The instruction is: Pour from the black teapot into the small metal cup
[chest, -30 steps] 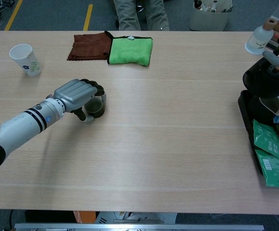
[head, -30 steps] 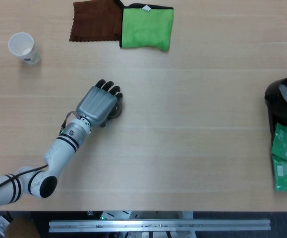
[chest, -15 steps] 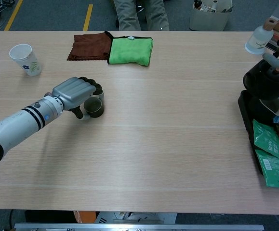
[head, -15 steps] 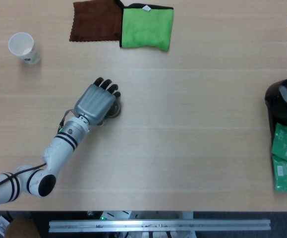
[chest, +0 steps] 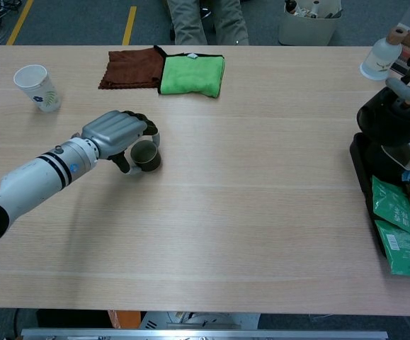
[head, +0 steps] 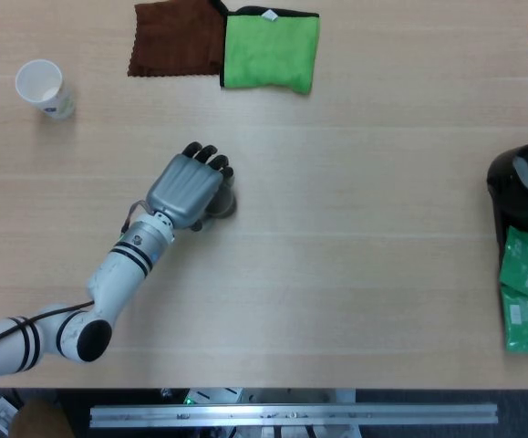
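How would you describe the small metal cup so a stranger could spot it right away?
Start at the green cloth at the table's far edge and come toward the robot. The small metal cup stands inside the left hand. Unlike the white paper cup, it is dark, short and shiny.

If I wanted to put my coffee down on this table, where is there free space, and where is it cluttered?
The widest bare stretch is the table middle, between the left hand holding the small metal cup and the black teapot. The near edge is also bare. It is crowded at the right edge, around the teapot and green packets, and at the far edge by the cloths.
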{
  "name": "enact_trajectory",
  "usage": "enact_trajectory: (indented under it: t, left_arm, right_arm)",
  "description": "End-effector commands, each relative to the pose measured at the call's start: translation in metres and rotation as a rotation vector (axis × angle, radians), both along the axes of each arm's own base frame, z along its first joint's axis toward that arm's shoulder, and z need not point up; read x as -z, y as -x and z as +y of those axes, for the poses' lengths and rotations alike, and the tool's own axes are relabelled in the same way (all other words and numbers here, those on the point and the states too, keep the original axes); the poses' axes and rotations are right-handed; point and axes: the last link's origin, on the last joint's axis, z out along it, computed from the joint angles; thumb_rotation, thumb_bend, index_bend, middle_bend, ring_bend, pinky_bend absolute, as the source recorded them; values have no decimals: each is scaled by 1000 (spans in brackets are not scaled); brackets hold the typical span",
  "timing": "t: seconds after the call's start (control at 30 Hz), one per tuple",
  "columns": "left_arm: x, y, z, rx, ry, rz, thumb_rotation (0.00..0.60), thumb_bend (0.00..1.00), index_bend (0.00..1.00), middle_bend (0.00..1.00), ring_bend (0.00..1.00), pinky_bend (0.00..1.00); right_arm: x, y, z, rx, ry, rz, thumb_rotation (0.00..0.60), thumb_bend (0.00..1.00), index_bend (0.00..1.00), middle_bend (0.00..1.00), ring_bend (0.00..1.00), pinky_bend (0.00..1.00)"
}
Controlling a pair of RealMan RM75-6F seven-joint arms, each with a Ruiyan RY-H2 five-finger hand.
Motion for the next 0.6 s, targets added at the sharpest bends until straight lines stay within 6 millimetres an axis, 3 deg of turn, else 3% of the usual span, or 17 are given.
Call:
enact_trajectory:
  t: [0.03, 0.33, 0.6]
  left_arm:
    - [-1, -16, -2, 6, 14, -28, 600, 246, 454, 239, 146, 158]
    - [14, -60, -13, 17, 56, -95, 600, 246, 454, 239, 146, 159]
    - [34, -86, -21, 13, 77, -123, 600, 246, 454, 238, 146, 159]
  right_arm:
    - [0, -1, 0, -1, -1, -2, 458, 359, 1000, 964, 1000, 166]
    - [-5, -4, -2, -11, 7, -16, 465, 359, 1000, 963, 1000, 166]
    - [-10, -1, -3, -3, 12, -28, 466, 358, 1000, 963, 1000, 166]
